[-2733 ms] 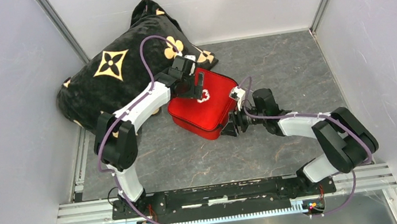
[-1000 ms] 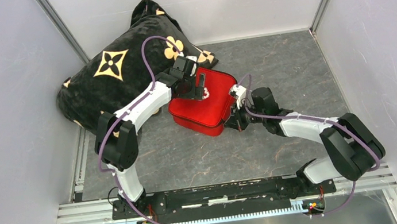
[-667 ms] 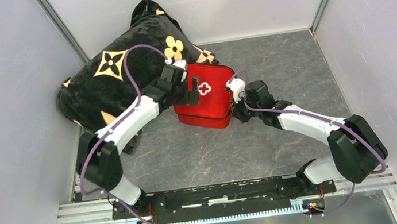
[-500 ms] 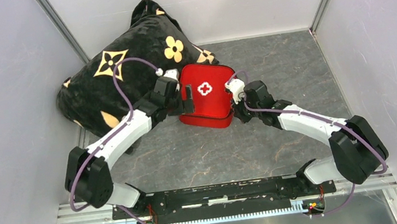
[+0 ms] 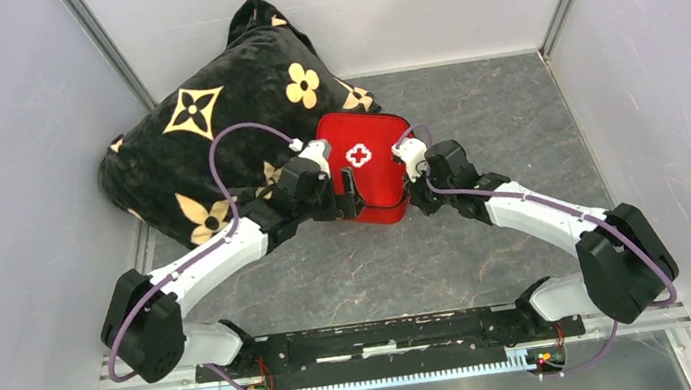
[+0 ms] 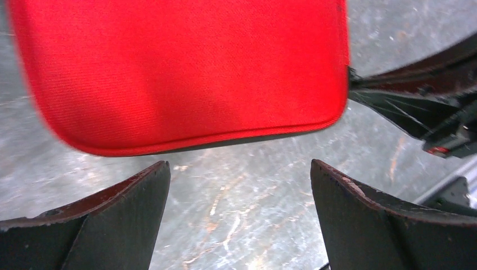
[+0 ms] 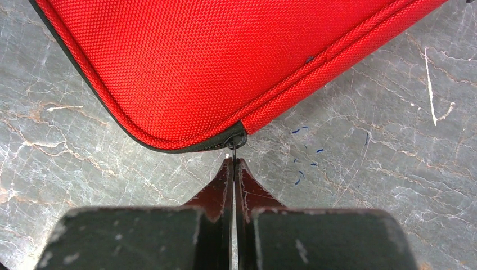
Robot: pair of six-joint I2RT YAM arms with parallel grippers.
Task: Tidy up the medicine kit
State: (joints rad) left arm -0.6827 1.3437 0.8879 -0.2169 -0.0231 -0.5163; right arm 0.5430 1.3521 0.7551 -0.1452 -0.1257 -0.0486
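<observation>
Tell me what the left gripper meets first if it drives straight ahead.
Probably the medicine kit: its red edge lies just ahead of the open left gripper, though height is unclear.

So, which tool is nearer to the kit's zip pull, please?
Right. The right tool is shut on the zip pull at the medicine kit's corner; the left tool is open, short of another edge.

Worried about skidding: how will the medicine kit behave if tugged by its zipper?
Probably keeps its shape: the medicine kit looks smooth and unsagging. Likely slides on the table, since only the right gripper pinches its zipper pull.
</observation>
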